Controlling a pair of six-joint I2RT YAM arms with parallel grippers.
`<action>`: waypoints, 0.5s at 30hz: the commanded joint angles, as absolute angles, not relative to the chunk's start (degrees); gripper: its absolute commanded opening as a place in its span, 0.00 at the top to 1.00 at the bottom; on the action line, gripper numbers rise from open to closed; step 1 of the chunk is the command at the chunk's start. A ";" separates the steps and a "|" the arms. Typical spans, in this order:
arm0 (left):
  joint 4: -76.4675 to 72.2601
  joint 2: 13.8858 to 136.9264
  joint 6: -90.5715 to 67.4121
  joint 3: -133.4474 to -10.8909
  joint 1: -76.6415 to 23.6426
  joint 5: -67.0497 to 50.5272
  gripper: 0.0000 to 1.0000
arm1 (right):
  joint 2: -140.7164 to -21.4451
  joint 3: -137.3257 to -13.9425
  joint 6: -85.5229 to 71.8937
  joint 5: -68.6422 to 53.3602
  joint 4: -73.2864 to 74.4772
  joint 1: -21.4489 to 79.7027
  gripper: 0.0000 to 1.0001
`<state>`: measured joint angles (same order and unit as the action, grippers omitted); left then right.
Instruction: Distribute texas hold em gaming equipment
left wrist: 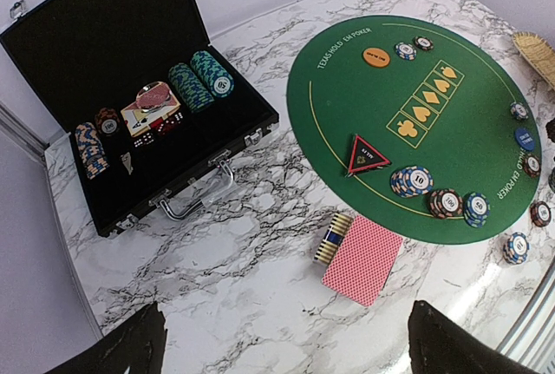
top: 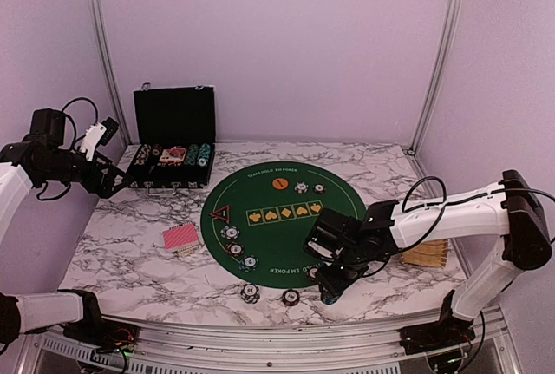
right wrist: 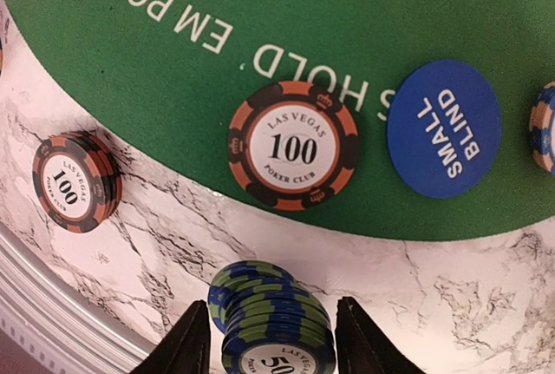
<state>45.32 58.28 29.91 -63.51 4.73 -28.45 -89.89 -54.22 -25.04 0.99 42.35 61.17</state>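
We record one blue-green chip stack point(right wrist: 273, 326) on marble just off the green mat's point(right wrist: 260, 9) near edge, flanked by the right gripper point(right wrist: 273, 305), clamping undeterminable; the left gripper point(left wrist: 286, 309) is spread wide, empty, well off the mat.

Right end effector point(top: 331, 292) hovers at green mat's point(top: 260, 190) near edge.

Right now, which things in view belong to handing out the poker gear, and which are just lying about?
Part of the job:
chip stacks
red-backed cards
orange button
blue small-blind button
triangular marker
black case

Just lying about:
wicker basket
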 commanded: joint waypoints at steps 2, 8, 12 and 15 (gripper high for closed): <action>46.76 57.33 30.40 -63.28 4.98 -28.68 0.01 | -89.09 -54.93 -24.68 1.62 42.51 60.89 0.49; 46.76 57.13 30.50 -63.20 4.96 -28.55 0.01 | -89.59 -53.93 -24.36 1.82 41.83 60.33 0.49; 46.76 57.04 30.50 -63.19 4.97 -28.55 0.01 | -89.49 -53.88 -24.00 1.82 41.79 59.90 0.50; 46.76 56.96 30.50 -63.19 4.92 -28.43 0.01 | -89.31 -53.64 -23.95 1.44 41.68 59.85 0.51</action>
<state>45.32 58.02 29.95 -63.51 4.73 -28.45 -89.89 -53.74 -24.58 1.02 42.22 60.34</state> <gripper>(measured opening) 0.989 0.493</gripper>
